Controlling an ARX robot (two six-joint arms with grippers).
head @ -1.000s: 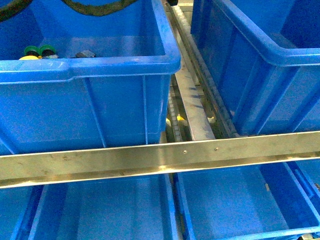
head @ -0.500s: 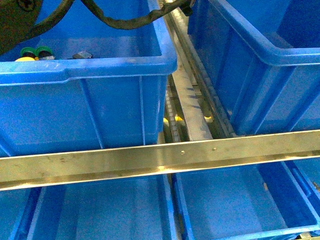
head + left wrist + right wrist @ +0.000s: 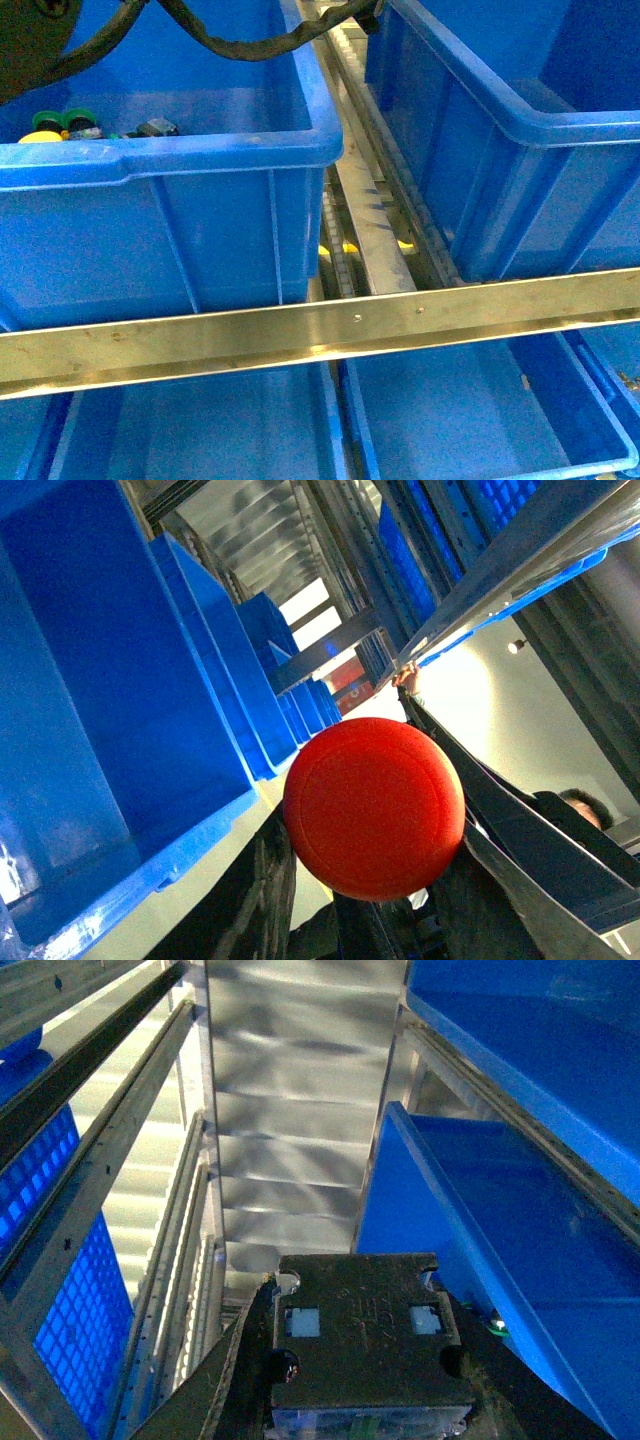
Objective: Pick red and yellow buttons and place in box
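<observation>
In the left wrist view my left gripper point(image 3: 372, 830) is shut on the red button point(image 3: 374, 808). Its round red cap faces the camera, with dark fingers point(image 3: 250, 900) on both sides. In the right wrist view my right gripper point(image 3: 365, 1360) is shut on the yellow button point(image 3: 365, 1330). Only its dark square body shows; the yellow cap is hidden. In the front view a blue box point(image 3: 200, 160) stands at the upper left and another blue box point(image 3: 520, 120) at the upper right. Neither gripper's fingers show there, only a dark piece of arm point(image 3: 25, 45) and a cable point(image 3: 250, 45).
In the far left corner of the left box lie a yellow cap point(image 3: 40, 137), green caps point(image 3: 78, 116) and dark switch parts point(image 3: 155, 127). A steel rail point(image 3: 360, 320) crosses the front, with more blue boxes point(image 3: 480, 410) below. A roller track point(image 3: 365, 230) runs between the upper boxes.
The dark arm and cable have come further into the front view at the top left. The boxes have slid slightly left in the picture, and more of the left box's contents shows.
</observation>
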